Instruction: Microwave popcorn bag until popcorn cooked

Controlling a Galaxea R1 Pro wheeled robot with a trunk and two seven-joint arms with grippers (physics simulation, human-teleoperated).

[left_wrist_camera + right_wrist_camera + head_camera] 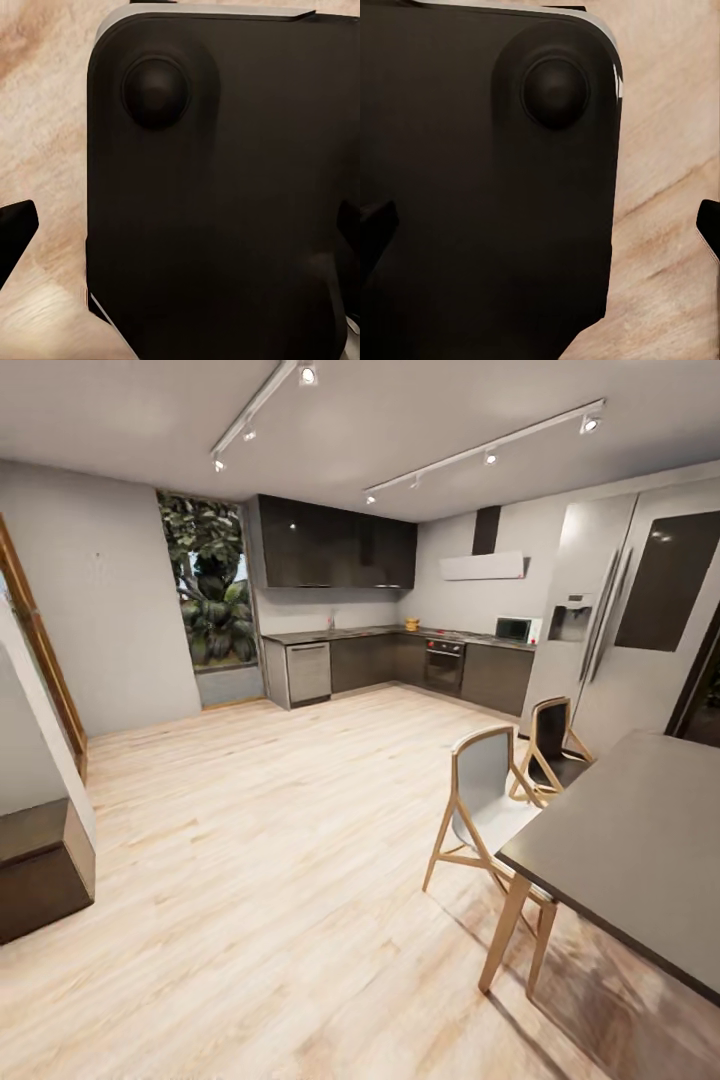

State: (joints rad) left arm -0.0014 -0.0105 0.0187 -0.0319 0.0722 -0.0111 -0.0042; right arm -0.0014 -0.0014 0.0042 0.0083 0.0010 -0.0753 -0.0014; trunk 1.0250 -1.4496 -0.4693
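Across the room, the microwave [517, 628] stands on the right end of the grey countertop [340, 632], beside the tall fridge. A small tan-yellow spot on the counter near the corner looks like the popcorn bag [411, 625], too small to make out in detail. In the left wrist view my left gripper [180, 240] is open, its dark fingertips [16, 229] at the picture's edges over the robot's black base [225, 187]. My right gripper [540, 232] is likewise open, fingertips [375, 225] spread wide, nothing between them.
A dark dining table [630, 840] with two wooden chairs [485, 800] stands close at the right. A brown cabinet [40, 865] sits at the left. Wide wooden floor [280, 810] leads to the kitchen. A built-in black oven [445, 665] sits under the counter.
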